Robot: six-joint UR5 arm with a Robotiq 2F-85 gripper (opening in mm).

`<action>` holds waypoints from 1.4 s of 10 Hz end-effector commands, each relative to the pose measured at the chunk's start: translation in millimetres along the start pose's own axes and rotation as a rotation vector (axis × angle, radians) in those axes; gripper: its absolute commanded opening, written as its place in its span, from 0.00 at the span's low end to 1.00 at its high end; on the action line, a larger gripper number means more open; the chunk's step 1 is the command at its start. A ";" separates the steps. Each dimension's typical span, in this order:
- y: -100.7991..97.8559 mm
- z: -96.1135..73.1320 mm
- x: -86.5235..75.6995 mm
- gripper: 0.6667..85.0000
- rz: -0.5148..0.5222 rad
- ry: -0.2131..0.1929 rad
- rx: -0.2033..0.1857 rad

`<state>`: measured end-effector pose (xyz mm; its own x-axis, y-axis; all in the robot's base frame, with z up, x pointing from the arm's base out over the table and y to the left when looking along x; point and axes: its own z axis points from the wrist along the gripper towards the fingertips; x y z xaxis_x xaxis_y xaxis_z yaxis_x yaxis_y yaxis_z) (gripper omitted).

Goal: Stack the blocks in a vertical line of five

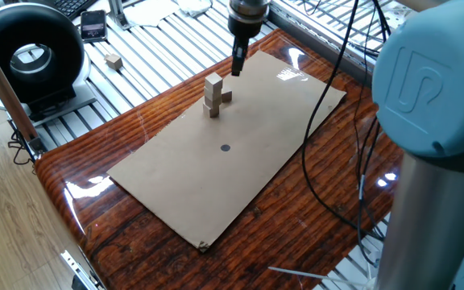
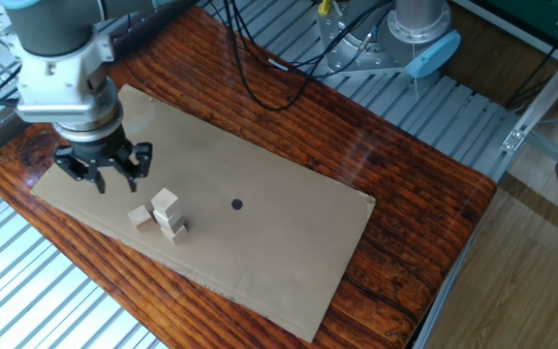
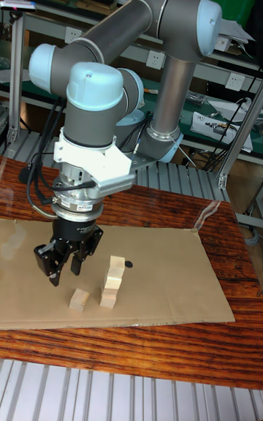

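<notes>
Your black two-finger gripper (image 3: 64, 262) is hanging spread open with nothing in it, just above the flat brown cardboard sheet (image 2: 279, 242) on the glossy dark-wood tabletop (image 2: 415, 194).

The little column of plain light-tan wooden cubes (image 3: 111, 281) sits on the cardboard near the gripper; it looks about three high, a bit twisted, though I can't count the cubes for sure. The one you probably care about next is the loose light-tan wooden cube (image 3: 79, 299) lying flat on the sheet just beside the column's base. In the tall view it's below the gripper and slightly toward the column, so it's between your fingers' line and the stack.

Another small tan cube (image 1: 114, 60) is well away from the gripper, off the tabletop on the ribbed metal frame (image 1: 143, 48).

My guess: drop onto the loose one, but watch the finger nearest the column.
</notes>
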<state>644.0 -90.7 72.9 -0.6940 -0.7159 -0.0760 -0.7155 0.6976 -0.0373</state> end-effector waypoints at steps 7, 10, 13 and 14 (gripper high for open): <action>15.7 27.6 -9.5 0.55 -0.115 -0.049 -0.009; 14.7 38.3 -20.0 0.60 -0.138 -0.075 -0.006; 13.5 42.3 -20.2 0.61 -0.149 -0.073 -0.002; 13.5 43.9 -20.3 0.61 -0.152 -0.072 -0.003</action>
<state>648.8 -67.8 33.2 -0.5745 -0.8085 -0.1277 -0.8103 0.5838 -0.0513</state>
